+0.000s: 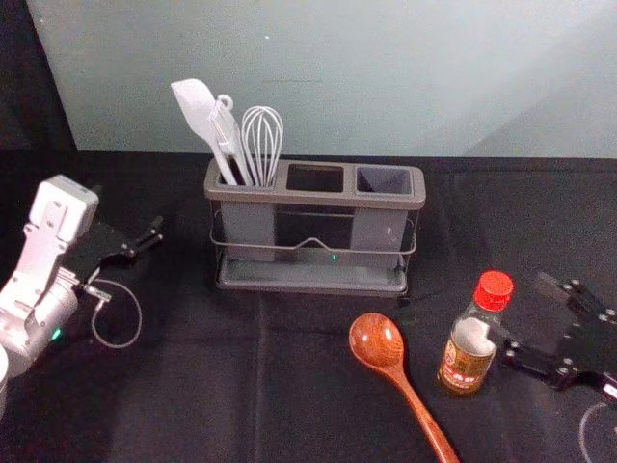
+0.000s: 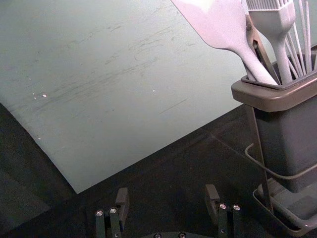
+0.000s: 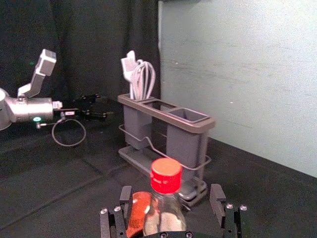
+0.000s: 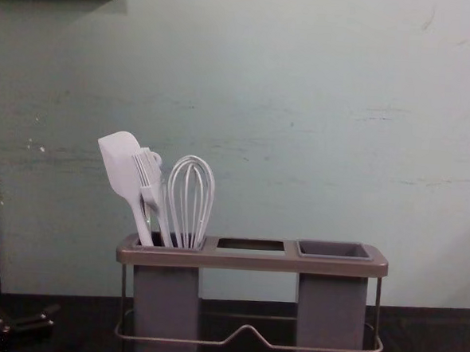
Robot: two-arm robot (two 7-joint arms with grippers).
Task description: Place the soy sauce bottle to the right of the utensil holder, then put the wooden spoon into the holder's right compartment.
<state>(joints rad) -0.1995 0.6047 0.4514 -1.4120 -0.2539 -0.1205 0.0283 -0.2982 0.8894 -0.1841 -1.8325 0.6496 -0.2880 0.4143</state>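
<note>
Head view: the utensil holder point(image 1: 313, 174) stands on the dark cloth point(image 1: 183, 386) with a spatula point(image 1: 198, 106), a brush point(image 1: 228, 135) and a whisk point(image 1: 262, 145) in its left compartment; the wooden spoon point(image 1: 378, 340) lies in front, bowl towards the holder; the soy sauce bottle point(image 1: 468, 365) stands upright (red cap on) to the right of the spoon, forward and right of the holder; the right gripper point(image 1: 521, 307) is at the bottle with its jaws parted; the left gripper point(image 1: 147, 238) is parked left of the holder. Left wrist view: the left gripper point(image 2: 167, 191) has its jaws wide apart, near the holder's left end. Right wrist view: the bottle is between the right gripper's point(image 3: 171, 191) open jaws, ungripped; the spoon's bowl is beyond it. Chest view: the holder's right compartment carries a grey cup point(image 4: 331, 309).
</note>
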